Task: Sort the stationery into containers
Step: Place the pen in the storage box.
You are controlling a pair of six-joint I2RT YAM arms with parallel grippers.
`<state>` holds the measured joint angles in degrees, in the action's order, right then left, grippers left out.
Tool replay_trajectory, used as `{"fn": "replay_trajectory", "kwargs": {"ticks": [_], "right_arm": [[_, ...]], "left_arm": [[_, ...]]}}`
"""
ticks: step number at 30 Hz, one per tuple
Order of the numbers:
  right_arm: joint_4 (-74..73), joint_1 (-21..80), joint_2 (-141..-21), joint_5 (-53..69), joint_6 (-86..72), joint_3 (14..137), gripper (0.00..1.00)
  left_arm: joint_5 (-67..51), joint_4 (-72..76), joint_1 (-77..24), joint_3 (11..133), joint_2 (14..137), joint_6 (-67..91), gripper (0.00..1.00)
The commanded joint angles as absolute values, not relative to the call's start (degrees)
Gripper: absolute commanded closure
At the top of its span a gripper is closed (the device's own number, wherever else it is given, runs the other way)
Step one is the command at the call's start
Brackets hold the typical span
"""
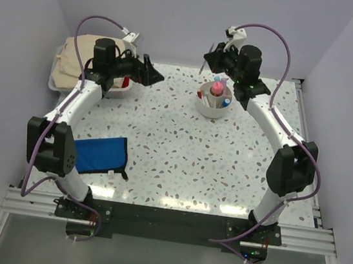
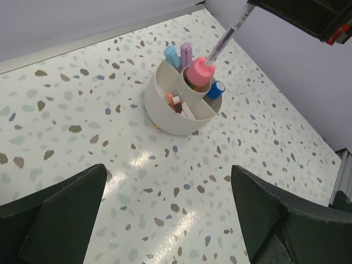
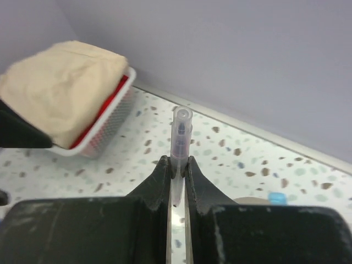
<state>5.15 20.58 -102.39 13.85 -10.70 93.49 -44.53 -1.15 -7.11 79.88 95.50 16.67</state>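
The right gripper has its jaws pressed together on a slim pen. It holds the pen in the air above the round white cup, at about 1 o'clock on the worktop. The long axis of the pen is steep and a little tilted. In the left wrist view it runs from 1 o'clock down to 7 o'clock. Its lower end points to the pink marker standing in the middle tube of the cup; I cannot tell if they touch. The pen has a thin clear barrel with a dark core inside, and a rounded clear end sticks out past the jaws. The cup is divided in compartments and holds also a blue-capped stick and a small red-tipped piece. The left gripper is at 10 o'clock, with its jaws wide apart and nothing between them. It is near the white bin, which carries a beige cloth. A blue pouch lies flat at 8 o'clock.
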Motion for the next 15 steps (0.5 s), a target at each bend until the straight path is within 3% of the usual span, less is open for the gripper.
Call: {"fn": "replay_trajectory", "kwargs": {"ticks": [1,15], "right_arm": [[7.6,21.1,-105.3,7.8,4.4,93.3,1.0],[6.5,23.1,-114.5,2.5,17.7,94.7,1.0]], "left_arm": [[-38.4,-7.2,-7.3,76.7,91.1,9.4,0.0],[-38.8,-6.3,-6.5,75.0,89.2,11.2,0.0]]}}
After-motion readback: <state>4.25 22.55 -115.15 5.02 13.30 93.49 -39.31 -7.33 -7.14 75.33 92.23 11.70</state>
